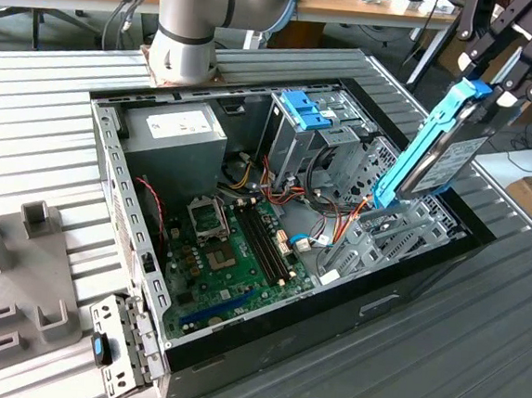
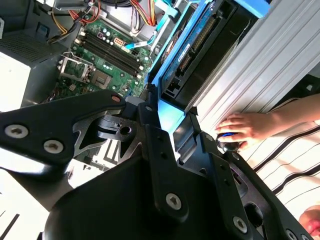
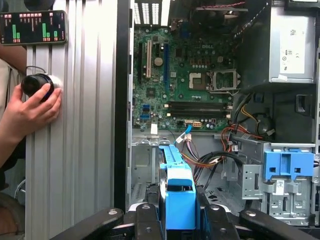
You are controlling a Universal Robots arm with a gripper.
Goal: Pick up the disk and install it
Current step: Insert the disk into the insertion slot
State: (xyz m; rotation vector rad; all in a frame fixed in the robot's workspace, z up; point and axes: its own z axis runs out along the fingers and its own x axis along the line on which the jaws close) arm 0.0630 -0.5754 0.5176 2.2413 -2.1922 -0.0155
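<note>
In the exterior view, an open computer case (image 1: 428,269) lies on its side on a ribbed metal tabletop (image 1: 475,366). The arm (image 1: 193,25) stands behind it. At the exterior view's right, the black gripper (image 1: 483,92) is clamped on the upper end of the disk (image 1: 435,153). The disk hangs steeply tilted, with its blue rail facing the case interior and its lower end down at the grey drive bay (image 1: 393,233) along the case's edge. Whether it touches the bay cannot be told. Inside the case are the green motherboard (image 1: 233,252), a grey power supply (image 1: 174,135) and a tall drive cage (image 1: 294,146) topped by a blue latch (image 1: 306,109). A grey fixture (image 1: 8,270) sits on the tabletop at the exterior view's left.

In the second wrist view, the gripper (image 2: 165,112) holds the disk (image 2: 200,50) by its blue end tab. The motherboard (image 2: 105,65) lies beyond. A person's hand (image 2: 245,127) rests on the tabletop (image 2: 270,55) beside the case, over a small dark object.

In the first wrist view, the gripper (image 3: 179,222) pinches the disk (image 3: 177,192) from both sides above the bay. The motherboard (image 3: 185,80), power supply (image 3: 292,42) and blue latch (image 3: 289,167) are in sight. The hand (image 3: 27,112) touches a round black knob (image 3: 36,82) near a lit screen (image 3: 33,27).
</note>
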